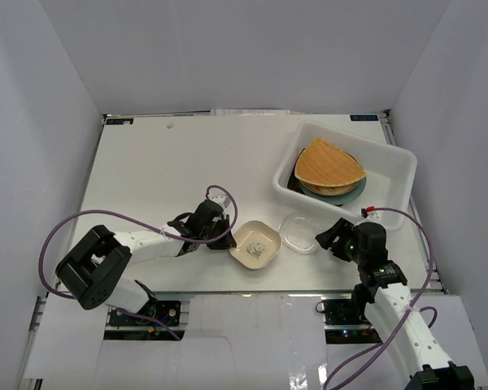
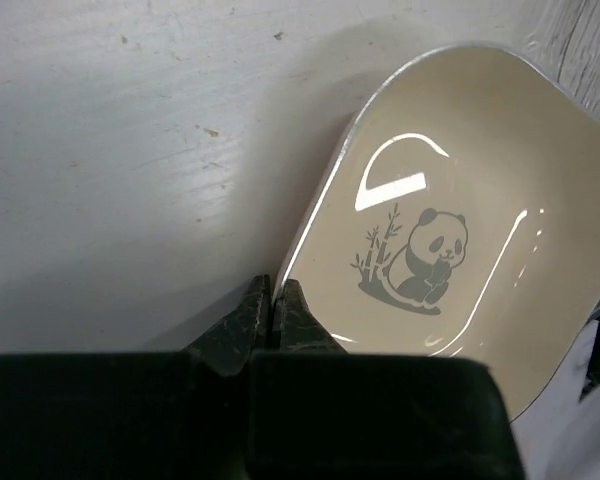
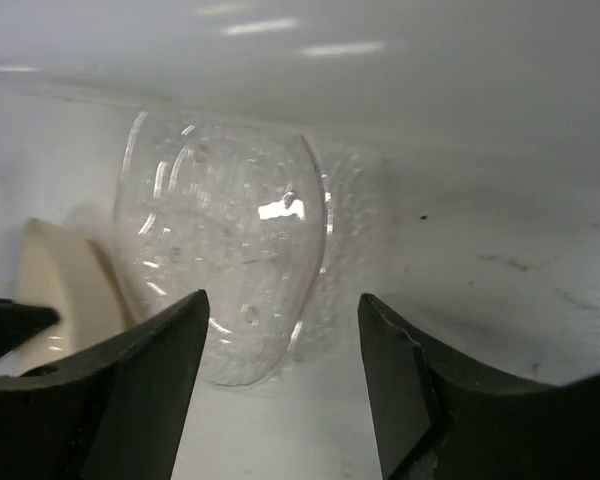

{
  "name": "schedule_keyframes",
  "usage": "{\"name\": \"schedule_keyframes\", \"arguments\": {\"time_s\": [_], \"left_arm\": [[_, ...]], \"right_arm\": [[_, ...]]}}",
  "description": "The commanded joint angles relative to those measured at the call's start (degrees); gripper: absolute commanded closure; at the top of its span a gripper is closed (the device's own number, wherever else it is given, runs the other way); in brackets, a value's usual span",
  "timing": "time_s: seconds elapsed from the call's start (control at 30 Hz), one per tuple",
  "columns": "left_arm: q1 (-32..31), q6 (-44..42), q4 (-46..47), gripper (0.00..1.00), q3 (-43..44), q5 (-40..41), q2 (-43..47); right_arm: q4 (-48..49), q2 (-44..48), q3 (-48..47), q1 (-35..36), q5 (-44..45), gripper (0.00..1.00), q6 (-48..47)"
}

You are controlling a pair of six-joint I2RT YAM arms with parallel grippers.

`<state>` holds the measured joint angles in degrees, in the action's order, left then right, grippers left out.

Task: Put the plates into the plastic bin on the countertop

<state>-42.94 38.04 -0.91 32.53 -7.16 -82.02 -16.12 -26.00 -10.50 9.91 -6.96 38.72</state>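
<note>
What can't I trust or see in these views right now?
Top view: the orange woven plate hides the stack beneath it in the plastic bin, except some teal, tan and dark edges.
Left wrist view: the left hand has closed tips that hide whether they pinch the small white square plate by its rim.

Glossy cream sq. plate point(image 2: 450, 200), clear glass dish point(image 3: 220, 270), woven orange plate point(image 1: 329, 165), white plastic bin point(image 1: 393, 188), matt countertop point(image 1: 163, 162)

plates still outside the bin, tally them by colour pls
cream square panda dish: 1
clear glass dish: 1
total: 2
</note>
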Motion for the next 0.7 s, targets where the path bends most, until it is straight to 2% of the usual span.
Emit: {"name": "schedule_keyframes", "arguments": {"time_s": [0.0,0.1,0.13,0.17,0.37,0.43,0.5,0.53,0.63,0.67], "left_arm": [[-0.1,-0.4,-0.8,1.00,-0.4,3.3,4.5],[-0.2,-0.5,-3.2,1.00,-0.8,4.5,7.6],[-0.2,-0.4,-3.9,1.00,-1.0,5.0,10.1],[-0.2,-0.3,-5.1,1.00,-1.0,5.1,11.5],[-0.2,-0.2,-10.5,1.00,4.2,7.6,21.4],[-0.2,-0.9,-11.7,1.00,8.5,8.5,22.2],[-0.2,-1.7,-12.3,1.00,11.6,9.0,21.8],[-0.2,-2.4,-12.5,1.00,13.1,9.2,21.3],[-0.2,-3.1,-12.4,1.00,18.0,9.7,18.5],[-0.2,-3.2,-12.2,1.00,20.1,9.7,17.7]], "right_arm": [[5.7,-3.4,3.5,0.8,0.2,0.33,3.1],[11.9,-6.5,6.2,1.9,0.2,0.38,4.9],[13.1,-8.2,6.7,2.6,0.5,0.42,5.7],[15.0,-9.1,7.1,3.2,1.3,0.52,6.1],[20.1,-15.5,9.1,8.8,4.2,0.80,8.4],[19.5,-15.1,8.7,10.9,5.4,0.81,8.7],[17.1,-13.6,8.4,12.1,6.7,0.70,8.0],[16.5,-13.2,8.2,12.4,8.5,0.53,7.6],[14.6,-12.2,8.3,13.9,9.6,0.33,7.2],[14.7,-12.1,9.0,14.4,10.5,0.32,7.2]]}}
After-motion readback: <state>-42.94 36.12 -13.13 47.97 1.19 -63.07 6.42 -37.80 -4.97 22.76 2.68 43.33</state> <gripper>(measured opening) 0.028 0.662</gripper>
